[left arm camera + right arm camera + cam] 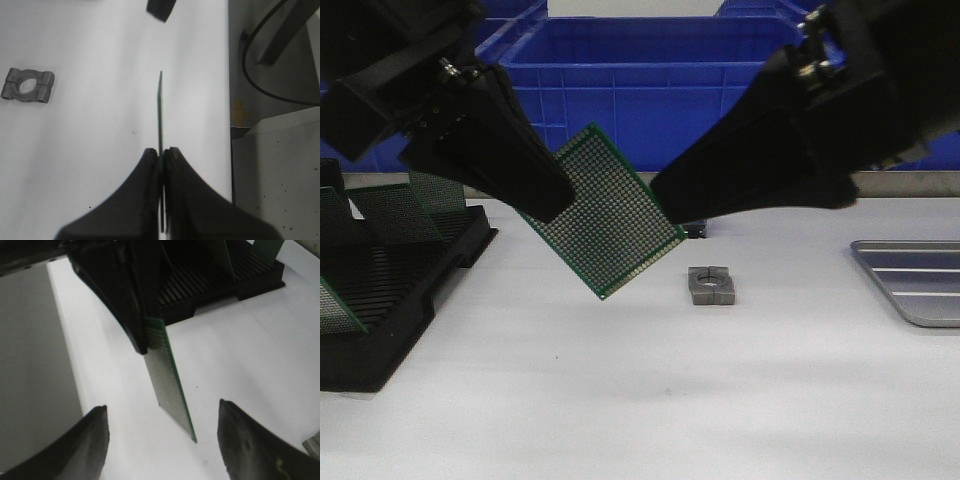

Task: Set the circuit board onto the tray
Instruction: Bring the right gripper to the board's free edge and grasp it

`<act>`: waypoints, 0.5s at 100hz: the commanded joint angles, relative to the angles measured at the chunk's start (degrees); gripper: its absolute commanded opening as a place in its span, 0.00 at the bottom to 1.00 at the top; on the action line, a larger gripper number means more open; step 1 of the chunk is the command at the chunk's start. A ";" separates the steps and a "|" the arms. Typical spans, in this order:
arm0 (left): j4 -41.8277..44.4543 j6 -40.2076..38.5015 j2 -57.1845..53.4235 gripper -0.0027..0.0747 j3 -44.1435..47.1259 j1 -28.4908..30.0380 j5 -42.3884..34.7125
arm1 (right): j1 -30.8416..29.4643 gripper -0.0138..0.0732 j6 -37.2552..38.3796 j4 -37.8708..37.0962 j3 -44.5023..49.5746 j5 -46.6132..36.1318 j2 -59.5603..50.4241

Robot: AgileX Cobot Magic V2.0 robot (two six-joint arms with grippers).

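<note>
left gripper clamped on green perfboard, held tilted above the table; right gripper wide open around its far edge; tray well right

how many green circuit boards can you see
At least 5: one green perforated circuit board pinched mid-air by the left gripper, four standing in the black slotted rack at left; others may be hidden.

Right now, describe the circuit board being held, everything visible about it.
The circuit board is a thin green perforated prototyping board, gridded with tiny holes. It hangs tilted like a diamond above the white table, clamped at its upper-left edge by the left gripper. The right gripper, open, straddles it without touching.
</note>
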 commanded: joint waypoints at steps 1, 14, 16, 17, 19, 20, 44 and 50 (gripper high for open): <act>-3.50 -0.53 -1.88 0.01 -1.27 -0.46 0.62 | 0.12 0.71 -5.36 7.23 -3.23 1.57 1.72; -3.50 -0.53 -1.88 0.01 -1.27 -0.46 0.62 | 0.12 0.71 -6.45 8.49 -6.19 3.00 6.87; -3.50 -0.53 -1.88 0.01 -1.27 -0.46 0.62 | 0.12 0.71 -6.45 8.49 -6.62 3.22 7.63; -3.50 -0.53 -1.88 0.01 -1.27 -0.46 0.62 | 0.12 0.71 -6.45 8.49 -6.92 3.47 7.88; -3.50 -0.53 -1.88 0.01 -1.27 -0.46 0.62 | 0.12 0.71 -6.45 8.49 -7.21 4.00 8.59; -3.50 -0.53 -1.88 0.01 -1.27 -0.46 0.62 | 0.12 0.71 -6.45 8.49 -7.45 4.20 8.83; -3.50 -0.53 -1.88 0.01 -1.27 -0.46 0.62 | 0.12 0.59 -6.45 8.49 -9.59 9.11 12.59; -3.50 -0.53 -1.88 0.01 -1.27 -0.46 0.18 | 0.12 0.46 -6.45 8.49 -9.59 9.11 12.59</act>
